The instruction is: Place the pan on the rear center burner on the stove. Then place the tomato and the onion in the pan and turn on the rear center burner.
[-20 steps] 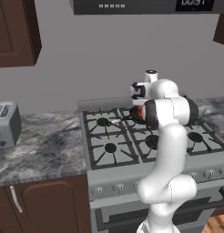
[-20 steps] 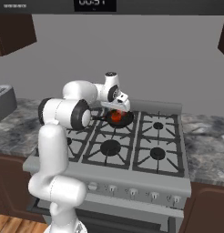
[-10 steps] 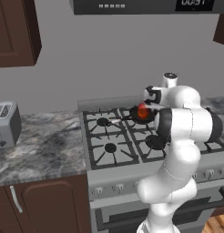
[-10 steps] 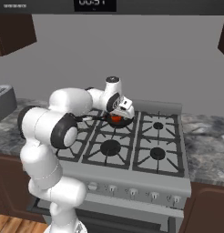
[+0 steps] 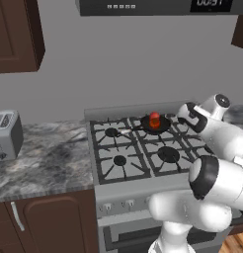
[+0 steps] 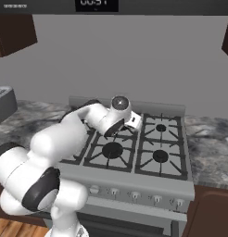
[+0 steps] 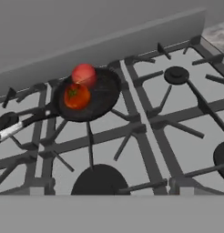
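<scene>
Claw [image 5: 184,114] released, holding nothing, just right of the pan [image 7: 89,96]. Pan sits on the rear center burner; tomato [image 7: 77,96] and onion [image 7: 84,73] inside. We judge the knob remains; picking a neighbouring knob [image 6: 134,196] would light the wrong burner.

Clock display [image 5: 209,2]: pale digits on the dark panel above the stove, cut off by the frame's top edge; unreadable.
Same display [image 6: 97,3]: digits blurred and cropped; unreadable.
Other text: none legible.
</scene>
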### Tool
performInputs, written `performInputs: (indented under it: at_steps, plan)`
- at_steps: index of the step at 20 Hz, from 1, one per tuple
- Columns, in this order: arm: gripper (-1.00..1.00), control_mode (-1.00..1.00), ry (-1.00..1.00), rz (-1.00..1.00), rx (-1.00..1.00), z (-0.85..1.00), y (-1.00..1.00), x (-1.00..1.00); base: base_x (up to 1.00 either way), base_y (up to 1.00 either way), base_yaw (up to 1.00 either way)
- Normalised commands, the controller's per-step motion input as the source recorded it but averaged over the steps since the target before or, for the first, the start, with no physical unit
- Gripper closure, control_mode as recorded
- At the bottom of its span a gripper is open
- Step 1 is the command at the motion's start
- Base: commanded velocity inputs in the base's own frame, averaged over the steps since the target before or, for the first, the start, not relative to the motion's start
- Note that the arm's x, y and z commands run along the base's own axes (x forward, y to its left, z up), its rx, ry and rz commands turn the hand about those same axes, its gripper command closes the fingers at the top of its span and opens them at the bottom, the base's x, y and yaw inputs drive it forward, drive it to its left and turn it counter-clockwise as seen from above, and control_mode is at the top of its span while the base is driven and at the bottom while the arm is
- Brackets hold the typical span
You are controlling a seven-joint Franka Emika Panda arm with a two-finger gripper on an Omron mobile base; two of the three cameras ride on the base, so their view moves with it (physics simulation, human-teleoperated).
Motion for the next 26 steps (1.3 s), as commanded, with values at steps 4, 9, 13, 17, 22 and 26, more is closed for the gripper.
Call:
performInputs:
  at_steps: [4, 9, 13, 17, 22, 26]
  plan:
    - [-1.00, -1.00, -0.25, 0.15, 0.09, 0.00, -0.47, -0.79, 0.00, 0.00, 0.00]
    - [-1.00, -1.00, -0.26, 0.15, 0.05, 0.00, -0.49, -0.64, 0.00, 0.00, 0.00]
    - [-1.00, -1.00, -0.21, 0.08, 0.00, -0.03, -0.47, -0.63, 0.00, 0.00, 0.00]
    - [-1.00, -1.00, -0.19, 0.05, 0.00, -0.25, -0.30, -0.52, 0.00, 0.00, 0.00]
    - [-1.00, -1.00, -0.18, 0.03, 0.00, -0.37, -0.13, -0.30, 0.00, 0.00, 0.00]
    - [-1.00, -1.00, -0.18, 0.03, 0.00, -0.46, -0.17, -0.28, 0.00, 0.00, 0.00]
